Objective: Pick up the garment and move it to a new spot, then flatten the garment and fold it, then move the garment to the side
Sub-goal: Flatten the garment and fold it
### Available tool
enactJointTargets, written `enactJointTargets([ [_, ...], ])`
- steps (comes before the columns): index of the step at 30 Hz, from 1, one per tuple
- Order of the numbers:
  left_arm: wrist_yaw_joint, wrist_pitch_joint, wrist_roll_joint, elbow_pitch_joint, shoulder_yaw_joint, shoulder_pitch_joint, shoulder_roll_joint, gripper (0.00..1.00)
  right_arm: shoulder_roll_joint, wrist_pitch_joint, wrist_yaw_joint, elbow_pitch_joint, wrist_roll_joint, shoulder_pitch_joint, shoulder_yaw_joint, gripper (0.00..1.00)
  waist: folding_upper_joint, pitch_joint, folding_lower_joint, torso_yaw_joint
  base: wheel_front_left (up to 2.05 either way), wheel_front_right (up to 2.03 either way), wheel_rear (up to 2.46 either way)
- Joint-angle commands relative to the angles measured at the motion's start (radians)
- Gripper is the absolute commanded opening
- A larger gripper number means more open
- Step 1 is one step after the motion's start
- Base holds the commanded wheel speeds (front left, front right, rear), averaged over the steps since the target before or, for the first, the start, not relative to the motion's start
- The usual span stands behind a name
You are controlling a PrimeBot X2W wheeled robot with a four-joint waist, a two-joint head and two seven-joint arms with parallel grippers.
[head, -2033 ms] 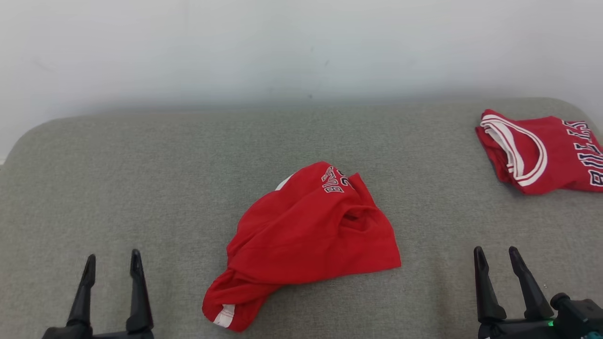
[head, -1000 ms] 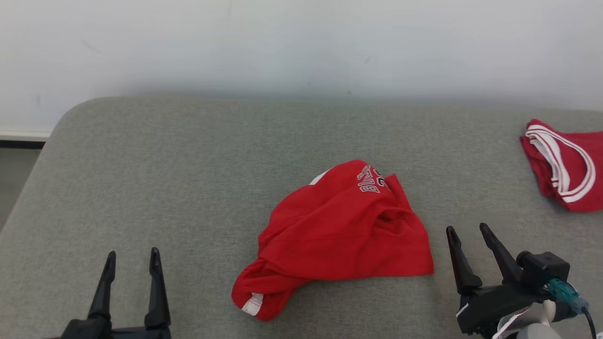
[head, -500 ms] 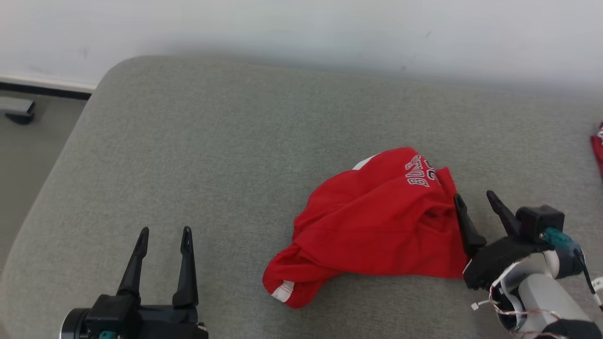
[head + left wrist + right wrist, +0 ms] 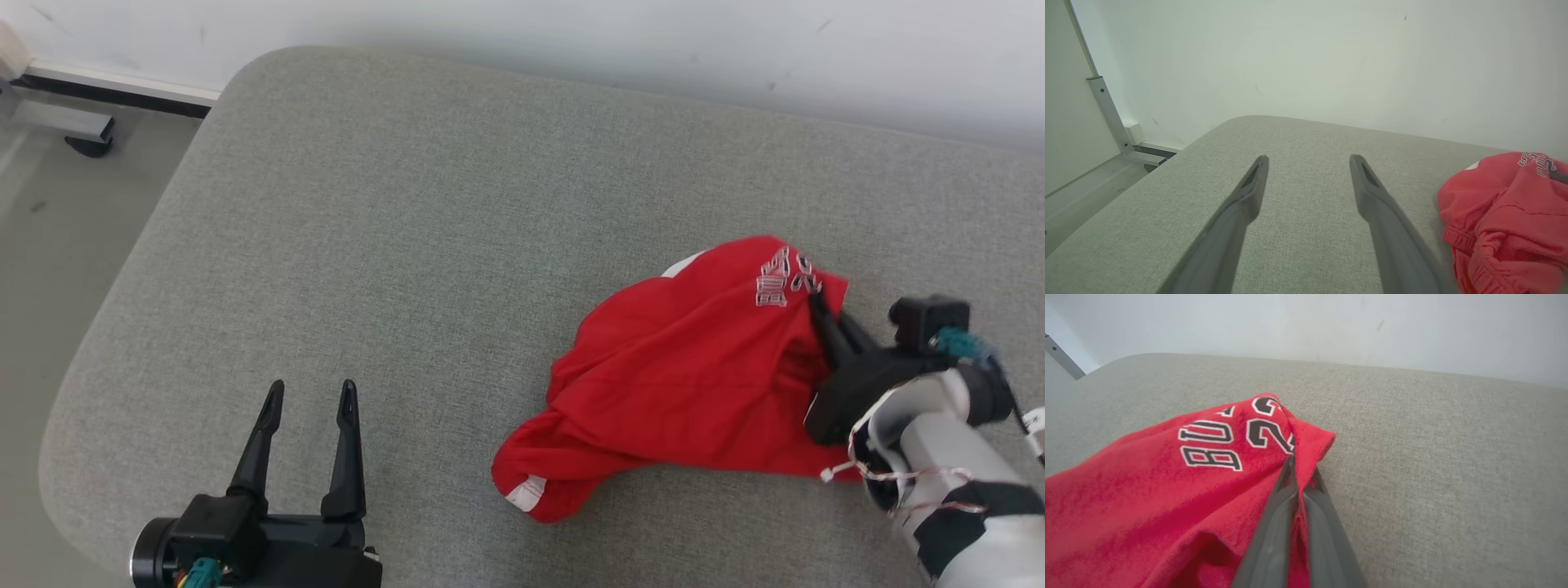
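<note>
While the left claw (image 4: 310, 392) hangs with its fingers spread wide and nothing between them, well apart from the cloth, the right claw (image 4: 819, 306) is clenched on the red garment (image 4: 686, 376). The garment lies crumpled on the grey fabric-covered tabletop (image 4: 408, 204), toward its right side, with a white-trimmed hem at its near left corner. The right claw comes in from the garment's right edge, and its two dark fingers pinch a raised fold just beside the printed lettering at the far corner. In the right wrist view the fingers (image 4: 1286, 498) stand pressed together with a strip of red garment (image 4: 1147, 477) caught between them, the lettering just to their left. In the left wrist view the left claw (image 4: 1308, 163) points across bare tabletop, and the garment (image 4: 1498, 212) sits off to its right.

Half a second ago the right claw's fingers stood apart at the garment's right edge; now they have closed on the fold. The garment's heap looks much the same. The head camera has swung, so the whole scene sits differently in its picture.
</note>
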Motion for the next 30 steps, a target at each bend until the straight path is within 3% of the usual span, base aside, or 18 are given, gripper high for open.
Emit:
enactJointTargets([
  [1,0.005,-0.003,-0.005,0.002,0.002,-0.007,-0.001,1.00,-0.017,-0.019,-0.003,-0.001,0.011,-0.022,0.003,0.00,-0.0001,0.002,-0.0001,0.001,0.00,0.00,0.00],
  [15,0.012,-0.003,-0.011,0.009,0.017,0.030,-0.001,1.00,-0.112,-0.098,-0.003,-0.173,0.059,-0.135,0.078,0.00,-0.0001,-0.058,-0.0001,-0.067,0.00,0.00,0.00],
  [22,0.016,-0.003,-0.020,0.012,0.023,0.042,-0.001,1.00,-0.118,-0.064,-0.003,-0.261,0.055,-0.131,0.102,0.00,-0.0001,-0.077,-0.0001,-0.076,0.00,0.00,0.00],
  [27,0.025,-0.003,-0.030,0.009,0.008,0.040,-0.001,1.00,-0.089,-0.025,-0.003,-0.257,0.041,-0.142,0.105,0.00,-0.0001,-0.076,-0.0001,-0.072,0.00,0.00,0.00],
  [28,0.026,-0.003,-0.032,0.011,0.005,0.039,-0.001,1.00,-0.092,-0.010,-0.003,-0.232,0.028,-0.147,0.104,0.11,-0.0001,-0.076,-0.0001,-0.070,0.00,0.00,0.00],
  [29,0.027,-0.003,-0.033,0.014,0.002,0.036,-0.001,1.00,-0.088,-0.003,-0.003,-0.210,0.017,-0.153,0.102,1.00,-0.0001,-0.075,-0.0001,-0.069,0.00,0.00,0.00],
  [30,0.026,-0.003,-0.034,0.015,-0.002,0.032,-0.002,1.00,-0.078,-0.006,-0.003,-0.192,0.007,-0.161,0.098,1.00,-0.0001,-0.075,-0.0001,-0.066,0.00,0.00,0.00],
])
